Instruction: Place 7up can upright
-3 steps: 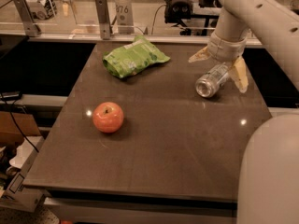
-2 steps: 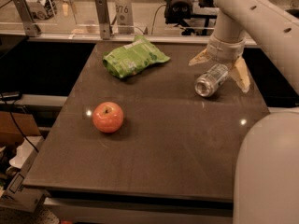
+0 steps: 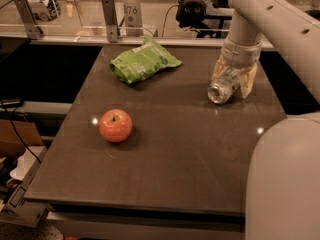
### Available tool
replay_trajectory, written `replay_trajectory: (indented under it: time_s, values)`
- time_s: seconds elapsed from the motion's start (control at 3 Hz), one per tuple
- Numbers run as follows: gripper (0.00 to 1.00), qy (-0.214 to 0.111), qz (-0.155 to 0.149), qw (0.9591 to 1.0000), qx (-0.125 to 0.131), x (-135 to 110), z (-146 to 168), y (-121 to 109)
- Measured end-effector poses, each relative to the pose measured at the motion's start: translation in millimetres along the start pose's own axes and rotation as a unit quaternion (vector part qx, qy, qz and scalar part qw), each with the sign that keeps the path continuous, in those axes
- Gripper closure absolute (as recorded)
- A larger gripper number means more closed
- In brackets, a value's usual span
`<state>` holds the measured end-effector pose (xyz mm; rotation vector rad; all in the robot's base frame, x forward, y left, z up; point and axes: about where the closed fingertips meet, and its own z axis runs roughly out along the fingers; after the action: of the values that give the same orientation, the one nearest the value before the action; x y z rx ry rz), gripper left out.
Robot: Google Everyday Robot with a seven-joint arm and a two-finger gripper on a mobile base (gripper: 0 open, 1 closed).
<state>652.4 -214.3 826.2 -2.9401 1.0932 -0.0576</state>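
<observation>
The 7up can (image 3: 223, 88), small and silvery, lies on its side at 2 o'clock on the table (image 3: 165, 174), with its shiny metal end pointing toward 7 o'clock. The gripper (image 3: 233, 81) sits over its far half.

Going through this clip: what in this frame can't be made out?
- Can: back half hidden under the gripper, which sits over it at the table's far right; label too small to read.
- Snack bag: print too blurred to read.
- Table: near right corner hidden by the robot's body.
- Arm: cut off by the top and right edges.
</observation>
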Motion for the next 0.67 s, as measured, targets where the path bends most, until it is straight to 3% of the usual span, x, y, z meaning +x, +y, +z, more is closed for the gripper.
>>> replay_trajectory:
  time_s: [0.33,0.67]
  values:
    - [0.62,-0.009,-0.004,0.9999,0.01,-4.2,-2.3,-3.8]
    - [0.86,0.008,-0.015,0.9992,0.036,-9.6,-15.5,-7.3]
